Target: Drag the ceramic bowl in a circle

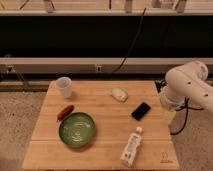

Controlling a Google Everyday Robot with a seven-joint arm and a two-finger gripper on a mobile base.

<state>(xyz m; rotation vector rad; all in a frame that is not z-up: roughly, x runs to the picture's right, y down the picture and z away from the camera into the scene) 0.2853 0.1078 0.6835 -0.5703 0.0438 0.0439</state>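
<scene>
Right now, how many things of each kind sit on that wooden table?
Green ceramic bowl: 1
Translucent white cup: 1
Black phone: 1
White bottle: 1
Small white rounded object: 1
Reddish sausage-shaped item: 1
Total: 6
The gripper hangs open beyond the table edge beside the phone, holding nothing.
</scene>
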